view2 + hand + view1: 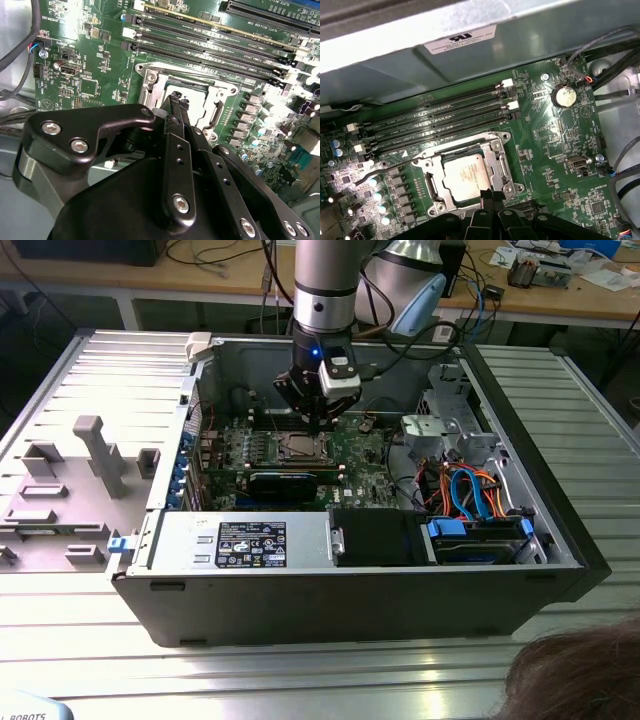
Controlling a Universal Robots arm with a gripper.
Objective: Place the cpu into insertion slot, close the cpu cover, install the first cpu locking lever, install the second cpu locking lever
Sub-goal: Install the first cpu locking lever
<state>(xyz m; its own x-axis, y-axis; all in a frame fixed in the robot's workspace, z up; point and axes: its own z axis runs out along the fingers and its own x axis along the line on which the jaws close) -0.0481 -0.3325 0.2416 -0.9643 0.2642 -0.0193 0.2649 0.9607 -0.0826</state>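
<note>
The cpu (464, 175) lies flat in the insertion slot (496, 136) on the green motherboard (560, 150), its silver-grey top showing. The silvery cpu cover (499, 161) lies down over it and frames the chip. A thin dark locking lever (380, 174) sticks out to one side of the socket, away from the board. My gripper (487, 195) hovers at the socket's edge with its black fingers together and nothing between them. The second wrist view has the gripper (175, 97) just over the insertion slot (150, 82). In the exterior view the gripper (318, 423) hangs right above the cpu (300, 447).
Long black memory slots (435, 117) run beside the socket, and a coin battery (564, 95) sits further off. The open case (120, 570) walls in the board, with a drive cage and orange and blue cables (470, 490) at the exterior view's right. A person's hair (580, 680) shows low in that view.
</note>
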